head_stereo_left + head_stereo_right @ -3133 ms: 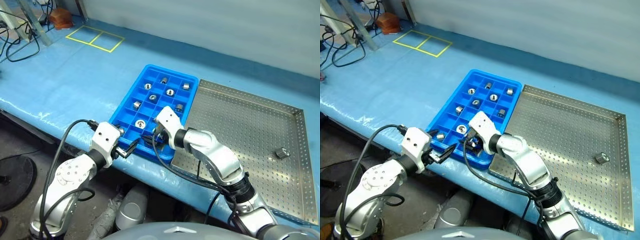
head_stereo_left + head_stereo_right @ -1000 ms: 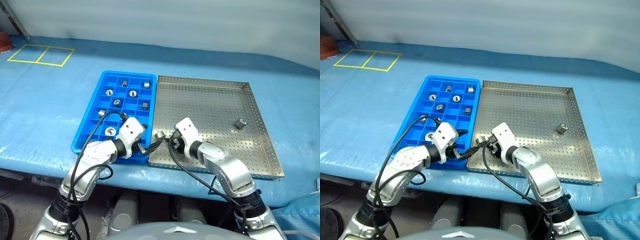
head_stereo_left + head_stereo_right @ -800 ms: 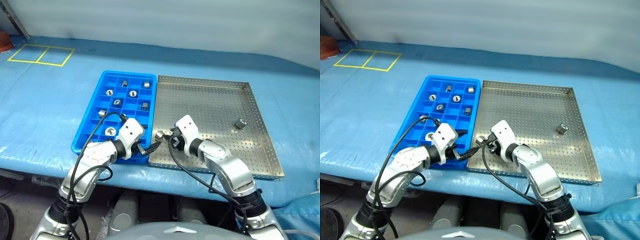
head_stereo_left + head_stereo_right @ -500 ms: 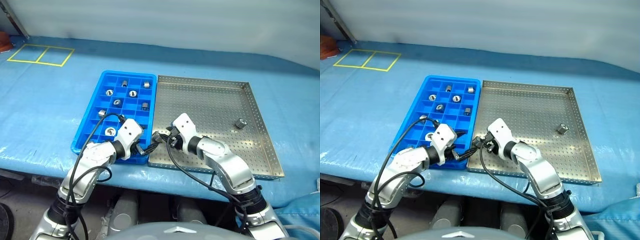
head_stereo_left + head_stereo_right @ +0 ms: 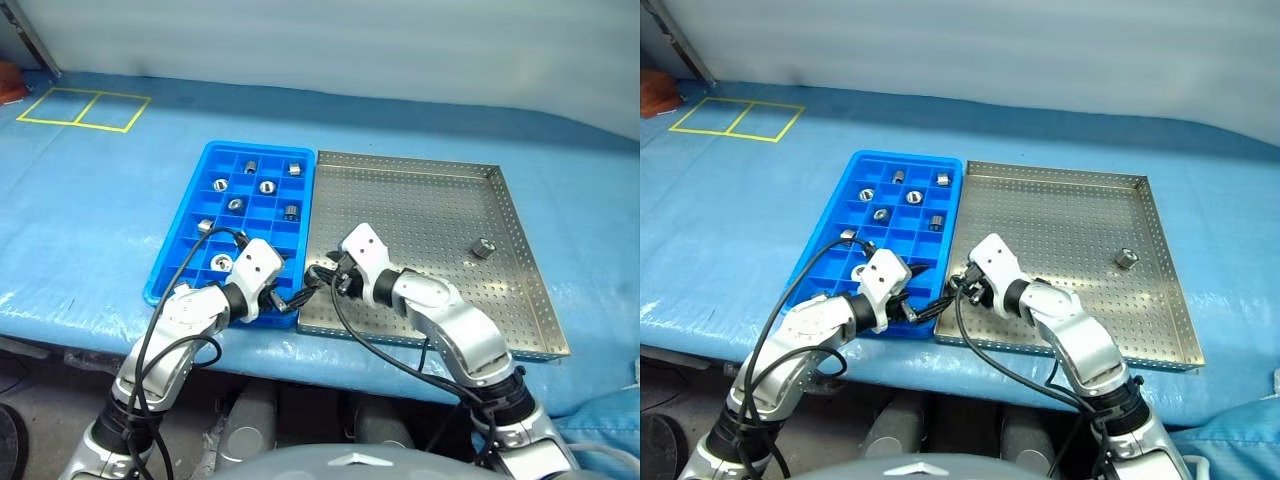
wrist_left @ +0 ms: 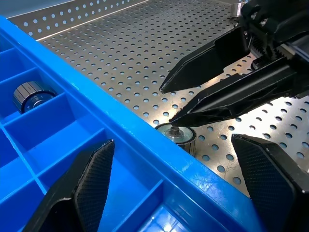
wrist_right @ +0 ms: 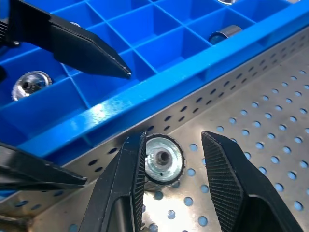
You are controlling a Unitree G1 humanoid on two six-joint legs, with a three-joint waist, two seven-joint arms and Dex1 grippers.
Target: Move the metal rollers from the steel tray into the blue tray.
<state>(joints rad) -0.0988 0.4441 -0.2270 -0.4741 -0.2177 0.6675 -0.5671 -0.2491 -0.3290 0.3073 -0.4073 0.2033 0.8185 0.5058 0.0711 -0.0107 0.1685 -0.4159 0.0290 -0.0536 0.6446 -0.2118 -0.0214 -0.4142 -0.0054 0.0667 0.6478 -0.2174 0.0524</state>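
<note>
Metal rollers: one roller [image 7: 163, 160] sits between the right pincer's [image 7: 176, 159] two fingers, on the steel tray [image 5: 420, 215] floor right against that tray's wall next to the blue tray [image 5: 196, 262]. One finger [image 7: 129, 169] touches or nearly touches the roller's side, the other finger [image 7: 219, 166] stands apart from it, so the jaws are partly open around the roller, not clamped; can't tell if it's lifted at all. In the left wrist view the same roller [image 6: 176, 134] shows just below the right pincer's fingertips, tucked behind the blue rim. Left pincer [image 6: 178, 193] is spread wide, holding nothing, straddling the blue tray's edge: one finger [image 6: 91, 179] over the blue compartments, the other [image 6: 265, 174] over the perforated steel. It points toward the right pincer, tips close together but not touching. Another roller [image 5: 483, 247] lies alone on the steel tray, well away from both pincers, toward the far right side. Several rollers rest in the blue tray's compartments beyond the left pincer, e.g. one [image 5: 266, 187] in a far row and one [image 5: 219, 262] in a near compartment just beside the left wrist.
</note>
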